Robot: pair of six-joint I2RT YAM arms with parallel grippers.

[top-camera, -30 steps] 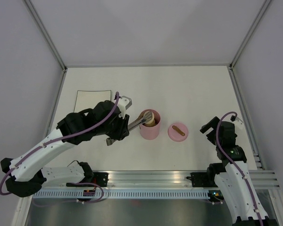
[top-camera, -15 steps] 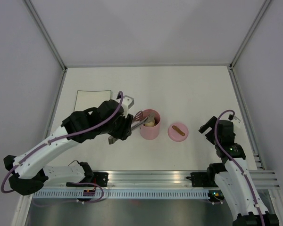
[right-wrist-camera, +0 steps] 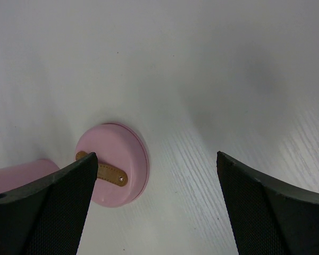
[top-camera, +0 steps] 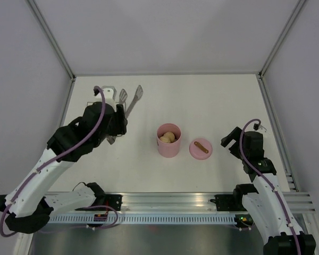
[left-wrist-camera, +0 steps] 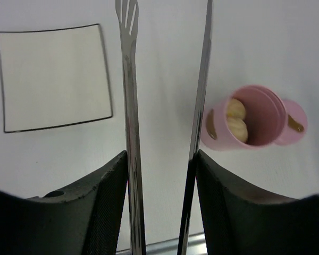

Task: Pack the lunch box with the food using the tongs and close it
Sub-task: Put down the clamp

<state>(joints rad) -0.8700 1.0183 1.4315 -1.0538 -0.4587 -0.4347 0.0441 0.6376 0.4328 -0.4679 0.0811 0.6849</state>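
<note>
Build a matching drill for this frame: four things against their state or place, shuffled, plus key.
Things:
1. lunch box
2. lid
3. tongs
4. right gripper

States:
A. open, holding nothing
B. held in the left gripper, arms spread apart
C. flat on the table, strap handle up, just right of the pink cup
D. upright, uncovered, beige balls inside

Pairs: 1-D, 2-C, 3-B, 4-A
</note>
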